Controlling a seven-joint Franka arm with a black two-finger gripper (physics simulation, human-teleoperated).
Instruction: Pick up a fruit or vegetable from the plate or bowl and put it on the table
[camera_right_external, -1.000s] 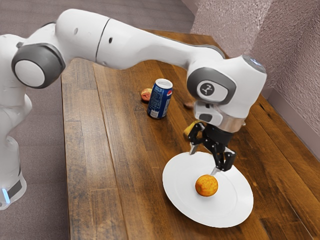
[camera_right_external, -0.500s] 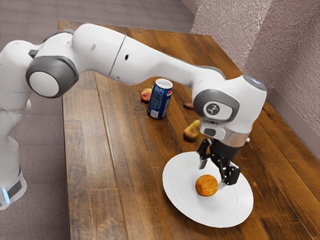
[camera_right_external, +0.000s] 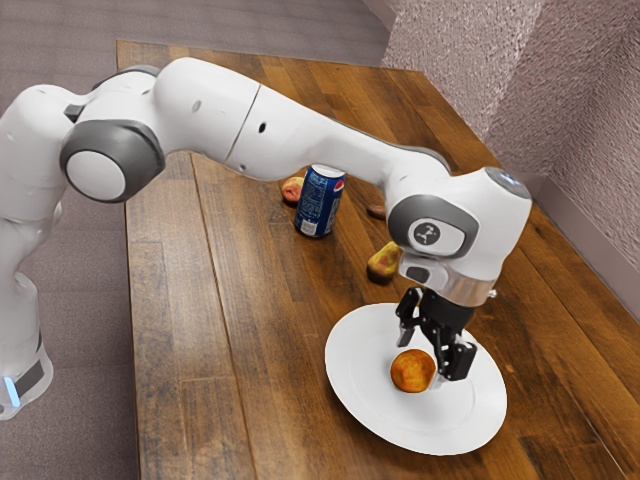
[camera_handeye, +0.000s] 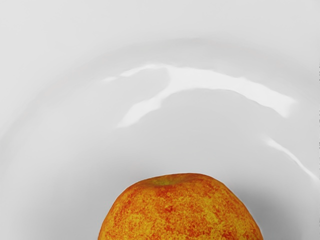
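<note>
My gripper (camera_right_external: 421, 362): fingers set wide, low over the plate (camera_right_external: 355, 405), right at the fruit (camera_right_external: 411, 371).
Fruit: round, mottled orange and yellow, resting on the plate; the wrist view gives me a shallow dip in its top.
Plate: white, round, on the wooden table (camera_right_external: 180, 310).
Pear (camera_right_external: 383, 263): on the table, near the plate's rim.
Can (camera_right_external: 319, 205): blue, upright, farther from the plate than the pear.
Reddish fruit (camera_right_external: 291, 189): just beside the can.
</note>
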